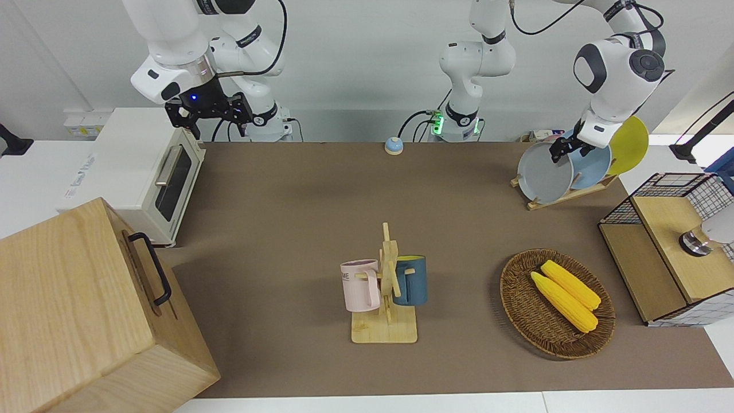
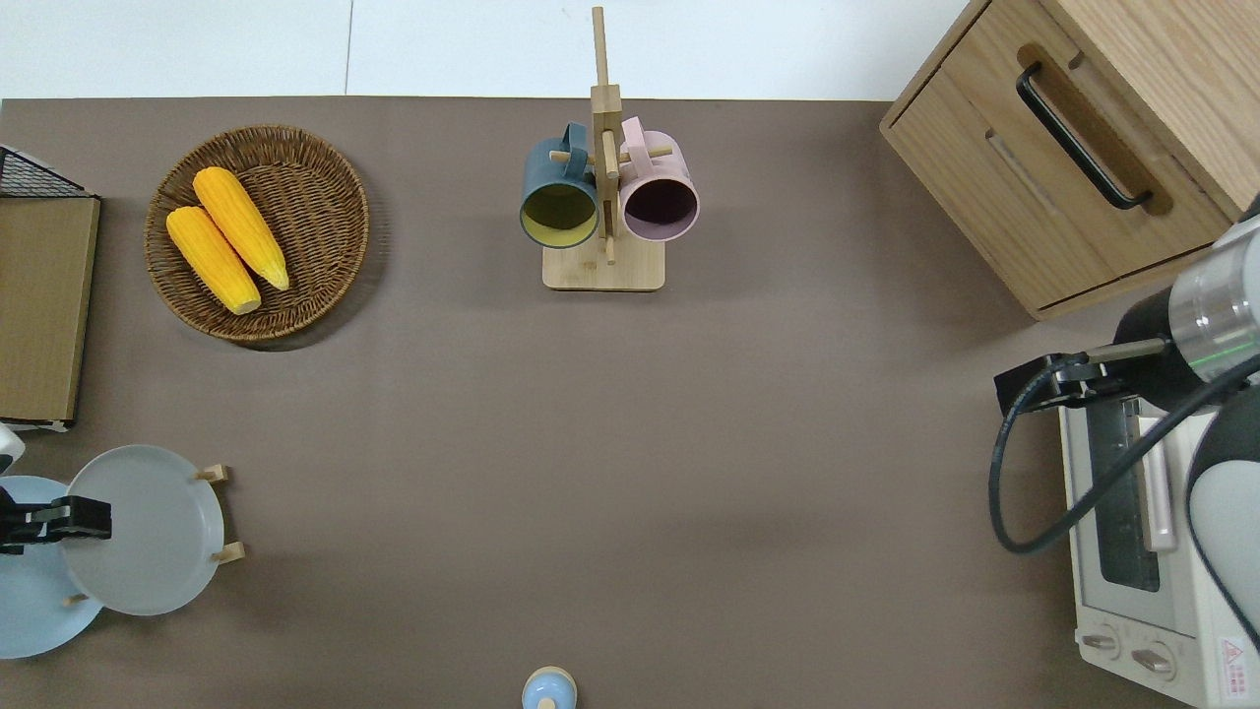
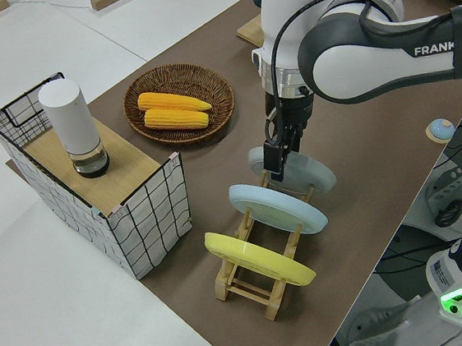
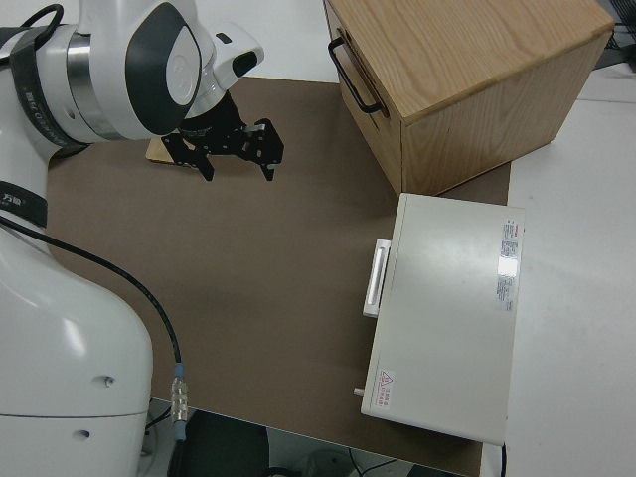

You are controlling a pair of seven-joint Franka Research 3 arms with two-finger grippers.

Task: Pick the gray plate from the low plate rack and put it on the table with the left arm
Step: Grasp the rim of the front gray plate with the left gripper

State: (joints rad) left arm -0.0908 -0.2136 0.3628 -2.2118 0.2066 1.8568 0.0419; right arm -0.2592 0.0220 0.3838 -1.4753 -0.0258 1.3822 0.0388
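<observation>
The gray plate point(image 1: 542, 172) stands on edge in the low plate rack point(image 1: 567, 194), in the slot farthest from the left arm's end of the table point(image 1: 287, 218). A light-blue plate point(image 1: 593, 166) and a yellow plate point(image 1: 631, 143) stand in the slots beside it. My left gripper point(image 1: 565, 150) is at the gray plate's upper rim, between it and the light-blue plate. It shows the same way in the overhead view point(image 2: 64, 520) and the left side view point(image 3: 275, 158). My right arm is parked, its gripper point(image 4: 237, 164) open and empty.
A mug tree point(image 1: 385, 287) with a pink and a blue mug stands mid-table. A wicker basket point(image 1: 519, 310) with two corn cobs and a wire shelf box point(image 1: 665, 241) lie near the rack. A toaster oven point(image 1: 143, 166) and a wooden drawer box point(image 1: 86, 310) are at the right arm's end.
</observation>
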